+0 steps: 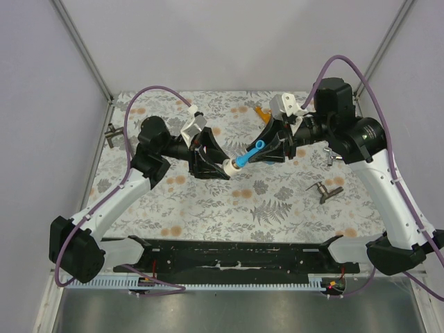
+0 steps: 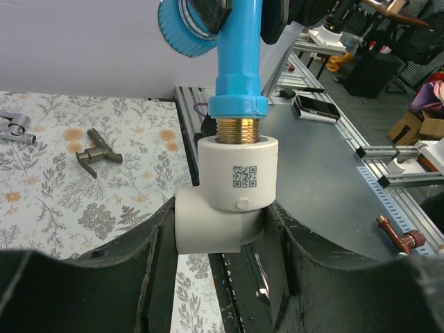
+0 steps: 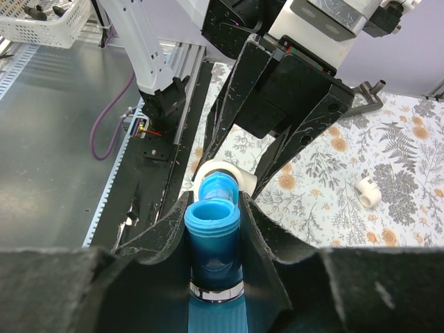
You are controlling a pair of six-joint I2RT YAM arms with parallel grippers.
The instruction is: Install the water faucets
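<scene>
A: Left fingers (image 2: 139, 263)?
B: Pinching the white elbow fitting (image 2: 236, 180) by its sides, QR sticker facing the wrist camera.
A: Right fingers (image 3: 274, 239)?
B: Clamped tight on the blue faucet (image 3: 211, 222), round the body near the knob.
A: Where's the blue faucet exactly?
B: Between the two arms over the middle of the counter (image 1: 277, 201). Its brass thread (image 2: 238, 128) sits in the mouth of the fitting, in line with it. A few turns of thread show between the blue collar and the white rim.
A: Other faucet?
B: The orange faucet (image 1: 261, 111) is at the far edge of the counter, partly hidden behind the right wrist.
A: Anything else?
B: A dark metal piece (image 1: 325, 189) lies on the counter near the right arm, well apart from the fingers. Another is at the far left edge.
</scene>
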